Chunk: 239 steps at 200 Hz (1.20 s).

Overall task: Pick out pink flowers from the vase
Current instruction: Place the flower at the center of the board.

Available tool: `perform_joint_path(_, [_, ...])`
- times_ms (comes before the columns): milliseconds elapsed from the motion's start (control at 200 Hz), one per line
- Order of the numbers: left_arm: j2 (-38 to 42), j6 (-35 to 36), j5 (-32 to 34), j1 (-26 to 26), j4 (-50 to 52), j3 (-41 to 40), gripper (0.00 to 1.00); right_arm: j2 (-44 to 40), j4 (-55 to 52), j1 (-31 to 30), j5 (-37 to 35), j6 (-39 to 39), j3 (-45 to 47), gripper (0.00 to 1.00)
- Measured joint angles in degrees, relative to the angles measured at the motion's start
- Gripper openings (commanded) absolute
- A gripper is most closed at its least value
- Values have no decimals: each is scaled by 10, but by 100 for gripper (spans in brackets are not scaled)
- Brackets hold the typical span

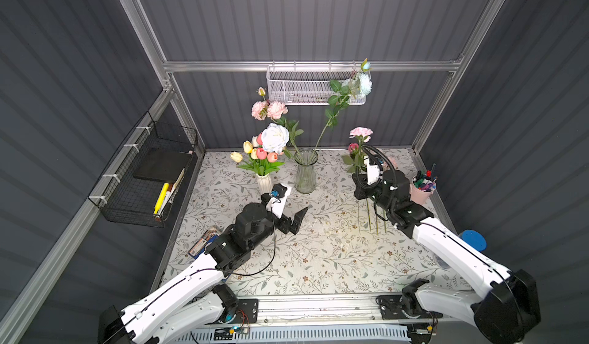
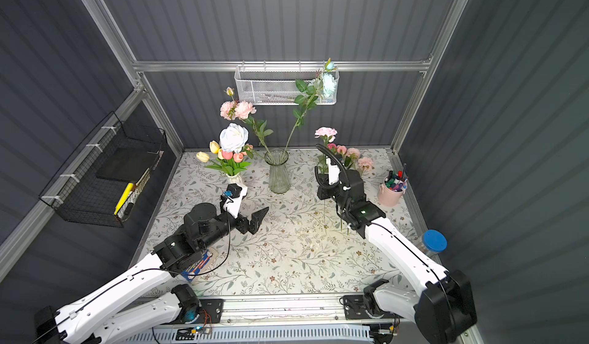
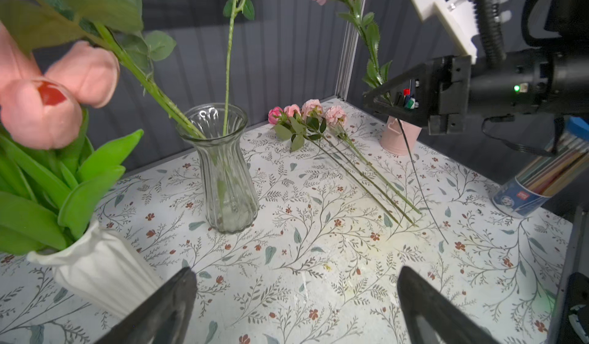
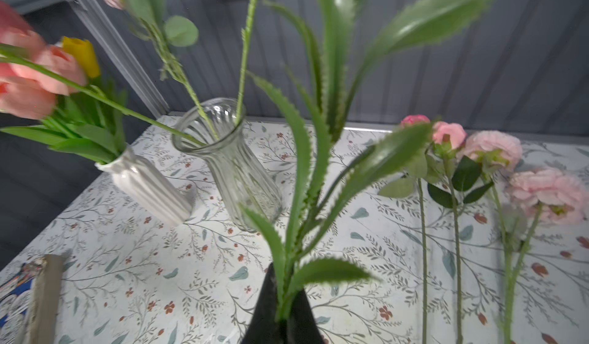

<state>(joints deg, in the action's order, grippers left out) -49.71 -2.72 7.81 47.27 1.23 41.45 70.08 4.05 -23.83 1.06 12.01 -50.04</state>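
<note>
Holding a pink bloom (image 1: 361, 132) by its leafy stem: my right gripper (image 4: 280, 307) has its jaws pressed together on it, and the serrated leaves fan up past my wrist. The flower is clear of the glass vase (image 1: 305, 176), upright, out at the vase's three o'clock. Just beside it, at the table's two o'clock, four pink flowers (image 3: 306, 110) lie in a row, heads toward the back wall and stems toward me. I judge this to be the carry-and-lay-down step, with this stem joining that row.

Next I need to lower and tip the stem flat alongside the others. Then I spread the jaws only once it rests on the table, without nudging the row.

More is left. A pale pink peony stem (image 1: 269, 110) is in the glass vase, leaning toward eleven o'clock. It shares the neck with a white rose (image 1: 275, 137) and a pale blue rose (image 1: 363, 82), which should stay. Salmon-pink tulips (image 1: 262, 153) stand among yellow ones in the white vase (image 1: 264, 184), at the glass vase's nine o'clock.

My left gripper (image 3: 296, 272) hovers at the glass vase's six o'clock with its jaws spread wide, empty. It is well placed for the peony, but that calls for a pinch low on the stem and a straight lift so the roses don't drag out.
</note>
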Motion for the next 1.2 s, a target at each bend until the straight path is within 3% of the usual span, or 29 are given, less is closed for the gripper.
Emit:
perform_joint_path(320, [37, 23, -27, 0, -23, -40, 99, 236, -77, 70, -4, -40, -154, 0])
perform_joint_path(570, [47, 35, -33, 0, -40, -42, 99, 416, -191, 77, -18, -68, -355, 0])
perform_joint_path(850, [58, 36, -34, 0, -48, -48, 99, 555, -291, 85, -37, -76, -489, 0])
perform_joint_path(1196, [63, 36, -45, 0, -56, -56, 99, 665, -401, 89, -120, -77, -616, 32])
